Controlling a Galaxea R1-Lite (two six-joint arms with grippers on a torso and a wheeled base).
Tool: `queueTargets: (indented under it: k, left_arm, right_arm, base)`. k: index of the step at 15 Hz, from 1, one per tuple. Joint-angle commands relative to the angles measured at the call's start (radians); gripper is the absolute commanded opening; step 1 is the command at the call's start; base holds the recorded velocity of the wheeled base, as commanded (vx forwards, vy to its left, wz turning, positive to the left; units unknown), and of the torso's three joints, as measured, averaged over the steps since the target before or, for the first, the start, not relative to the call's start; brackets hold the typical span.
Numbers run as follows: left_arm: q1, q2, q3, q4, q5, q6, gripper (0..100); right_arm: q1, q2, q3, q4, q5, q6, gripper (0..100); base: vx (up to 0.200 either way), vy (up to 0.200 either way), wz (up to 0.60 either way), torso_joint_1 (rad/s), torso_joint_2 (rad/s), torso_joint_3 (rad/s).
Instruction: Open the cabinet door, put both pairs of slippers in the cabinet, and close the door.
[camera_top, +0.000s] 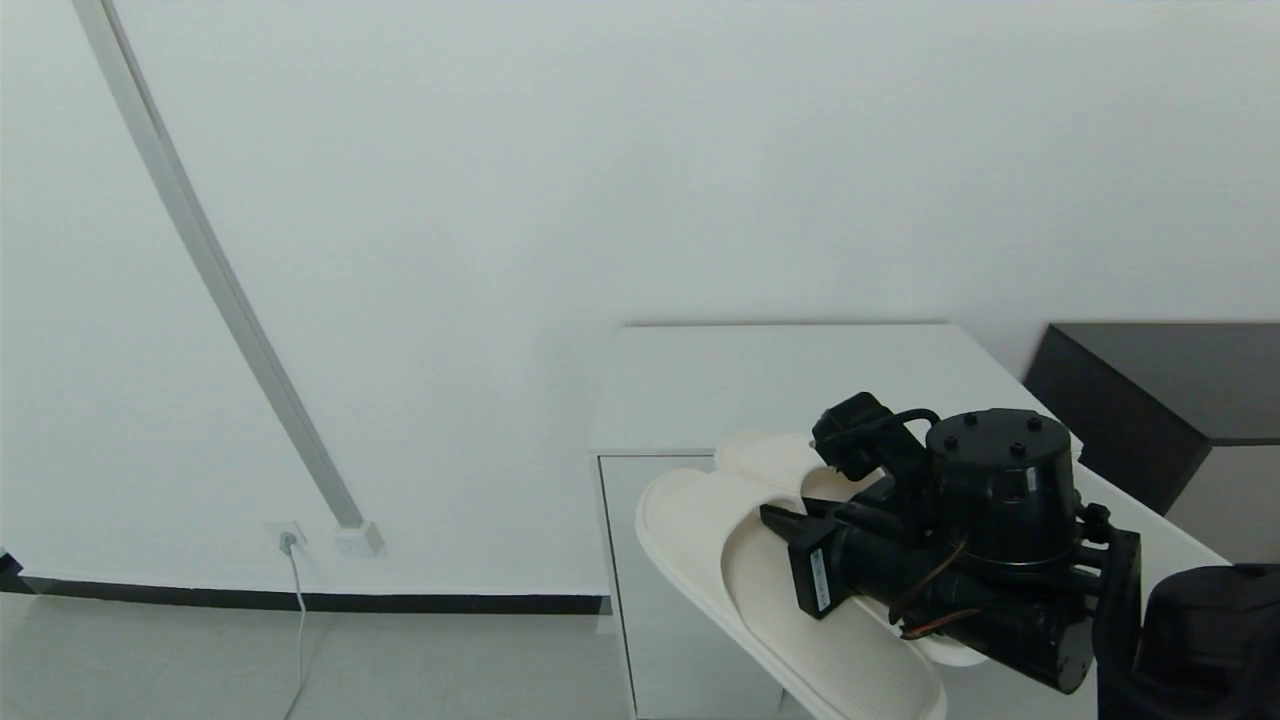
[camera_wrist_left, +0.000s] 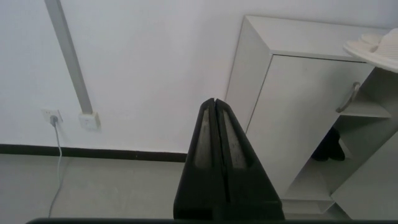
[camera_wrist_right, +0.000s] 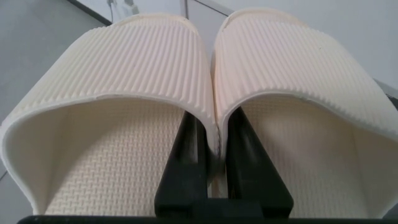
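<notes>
Right pincer (camera_wrist_right: 211, 148) clamps both cream slippers (camera_wrist_right: 124, 74) by their adjoining straps. Left pincer (camera_wrist_left: 214, 107) is closed on nothing. The open cabinet (camera_wrist_left: 258, 68) holds a dark item (camera_wrist_left: 328, 148) on one shelf (camera_wrist_left: 317, 180).

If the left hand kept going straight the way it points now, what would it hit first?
The left hand, shut, would likely reach the white wall first, just beside the cabinet; depth is unclear.
</notes>
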Motion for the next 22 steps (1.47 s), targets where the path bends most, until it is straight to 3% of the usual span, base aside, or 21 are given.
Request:
queueTargets:
  k: [1, 15, 22]
  left_arm:
    - [0.000, 0.001, 0.000, 0.000, 0.001, -0.001, 0]
    - [0.000, 0.001, 0.000, 0.000, 0.002, -0.001, 0]
    - [0.000, 0.001, 0.000, 0.000, 0.002, -0.002, 0]
  right_arm:
    - [0.001, 0.002, 0.000, 0.000, -0.001, -0.001, 0]
    - [0.001, -0.003, 0.008, -0.001, -0.001, -0.004, 0]
    - [0.004, -0.004, 0.015, -0.001, -0.002, -0.004, 0]
  base:
    - [0.000, -0.200, 0.00, 0.002, 0.00, 0.002]
    - [0.000, -0.200, 0.00, 0.003, 0.00, 0.003]
    - [0.000, 0.000, 0.00, 0.000, 0.00, 0.000]
